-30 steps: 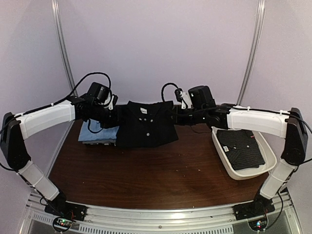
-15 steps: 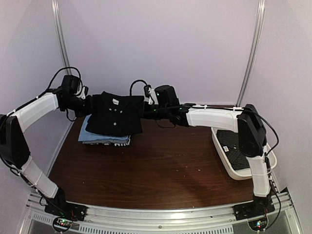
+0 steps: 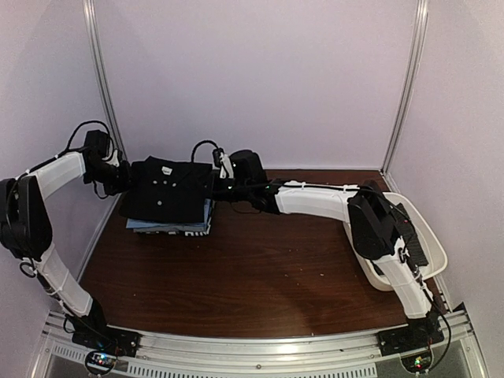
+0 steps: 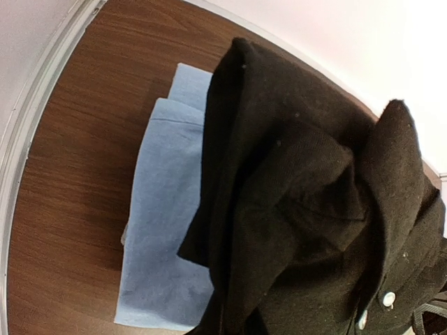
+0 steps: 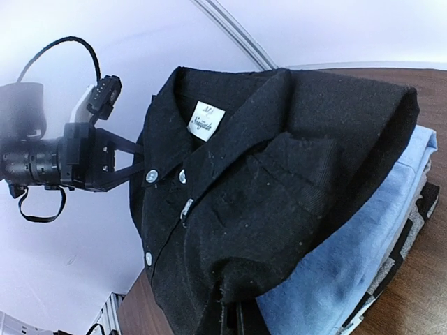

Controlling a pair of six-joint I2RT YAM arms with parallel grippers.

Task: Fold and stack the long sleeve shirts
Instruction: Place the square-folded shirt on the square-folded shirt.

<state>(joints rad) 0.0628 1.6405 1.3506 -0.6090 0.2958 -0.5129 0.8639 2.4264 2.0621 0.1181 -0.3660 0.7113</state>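
Both arms are swinging the folded black shirt [image 3: 167, 193] leftward, and it is now settling on top of the stack [image 3: 169, 226] of folded clothes. The left gripper [image 3: 122, 178] and right gripper [image 3: 216, 187] are pinching its shoulders, jaws narrow. Stacking this one looks nearly done, with letting go probably next. The brown table [image 3: 260, 268] is lying bare beside the stack. Well right of the stack, a white basket [image 3: 438, 260] is holding another dark shirt [image 3: 415, 244]. Pale walls [image 3: 260, 79] are closing in behind.

The top view looks down from behind six o'clock over the whole worktop [image 3: 236, 276]. Both wrist views sit close on the black shirt [image 4: 314, 209] at ten o'clock, facing it from opposite sides.
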